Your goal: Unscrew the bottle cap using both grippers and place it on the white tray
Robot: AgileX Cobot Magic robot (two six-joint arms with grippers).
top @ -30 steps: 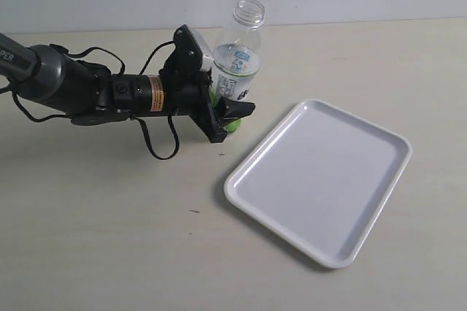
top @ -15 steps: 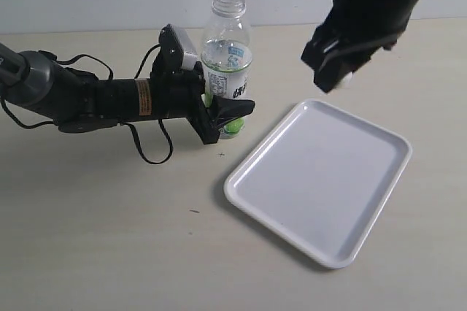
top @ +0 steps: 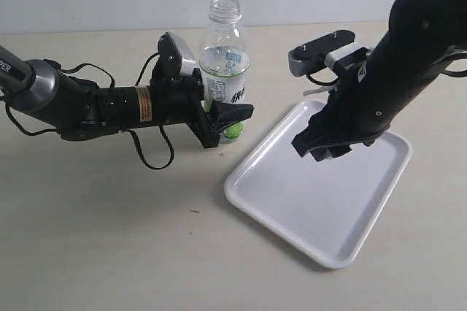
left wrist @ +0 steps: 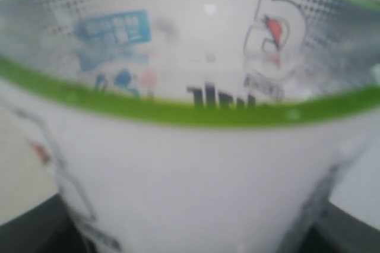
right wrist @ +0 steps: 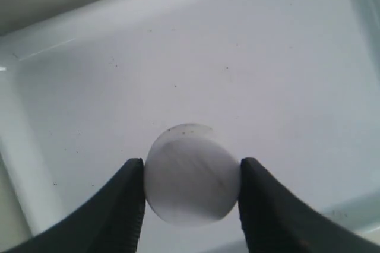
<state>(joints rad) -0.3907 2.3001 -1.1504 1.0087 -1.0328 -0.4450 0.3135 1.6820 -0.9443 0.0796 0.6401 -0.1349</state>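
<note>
Jaws of the black left gripper (top: 222, 114) were clamped on the lower body of the clear plastic bottle (top: 222, 41) with a white-and-green label. It stood upright on the desk (top: 109, 216), neck uncapped. Further right, the right gripper (top: 321, 148) hung over the flat glossy white rectangular tray (top: 292, 209), jaws pinching the small round white plastic cap (right wrist: 191, 182) several centimetres above the tray floor.

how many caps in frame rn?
1. The cap is held in the right gripper over the tray. The bottle neck is open, with no cap on it. No other cap shows.
</note>
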